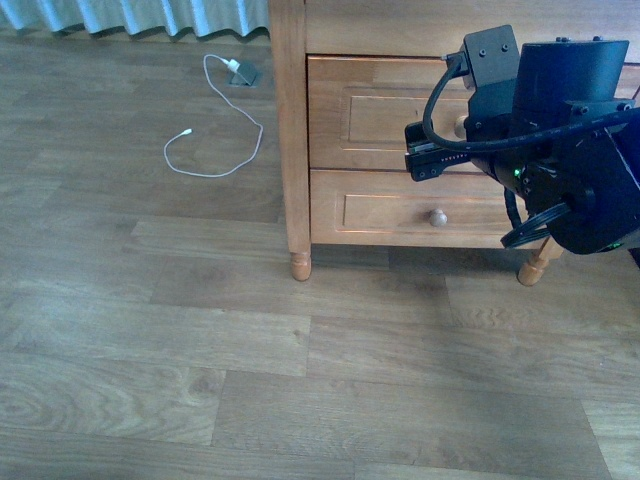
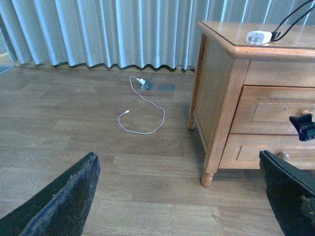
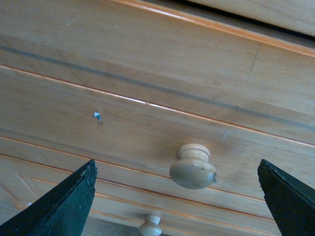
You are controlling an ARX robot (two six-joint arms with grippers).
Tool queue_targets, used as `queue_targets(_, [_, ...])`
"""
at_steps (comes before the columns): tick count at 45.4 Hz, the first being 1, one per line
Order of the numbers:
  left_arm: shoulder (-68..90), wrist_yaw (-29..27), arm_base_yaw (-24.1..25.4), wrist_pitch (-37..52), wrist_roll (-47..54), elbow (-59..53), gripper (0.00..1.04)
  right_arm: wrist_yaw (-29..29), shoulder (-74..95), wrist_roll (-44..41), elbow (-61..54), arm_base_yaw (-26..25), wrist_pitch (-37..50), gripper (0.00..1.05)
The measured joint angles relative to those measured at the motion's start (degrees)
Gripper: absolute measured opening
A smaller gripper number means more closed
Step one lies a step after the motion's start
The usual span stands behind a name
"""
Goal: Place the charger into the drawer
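Observation:
The charger [image 2: 258, 37], a small white block with a black cable, lies on top of the nightstand; the front view does not show it. The drawer [image 1: 370, 115], the taller upper one, is closed. In the right wrist view its pale round knob [image 3: 193, 167] sits between the fingers of my right gripper [image 3: 176, 169], which is open and close to the drawer front [image 3: 147, 123] without touching the knob. In the front view the right gripper [image 1: 432, 152] points at that drawer. My left gripper [image 2: 177, 162] hangs open over bare floor, left of the nightstand, holding nothing.
The shorter lower drawer [image 1: 390, 208] with its own knob [image 1: 438, 217] is closed below. A thin white cable [image 1: 215, 130] loops on the wooden floor to the left, near a floor socket [image 1: 244, 73]. A curtain [image 2: 98, 29] hangs behind. A nightstand leg [image 1: 299, 265] stands at the front corner.

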Motion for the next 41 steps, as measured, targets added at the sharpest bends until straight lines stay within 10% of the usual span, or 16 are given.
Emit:
queue_targets(28, [0.0, 0.0, 0.0, 0.0, 0.0, 0.0, 0.99, 1.9, 3.0, 1.4, 3.4, 0.2, -0.3, 0.96])
queue_targets(41, [0.0, 0.0, 0.0, 0.0, 0.0, 0.0, 0.99, 2.5, 3.0, 1.6, 3.5, 0.1, 0.1, 0.6])
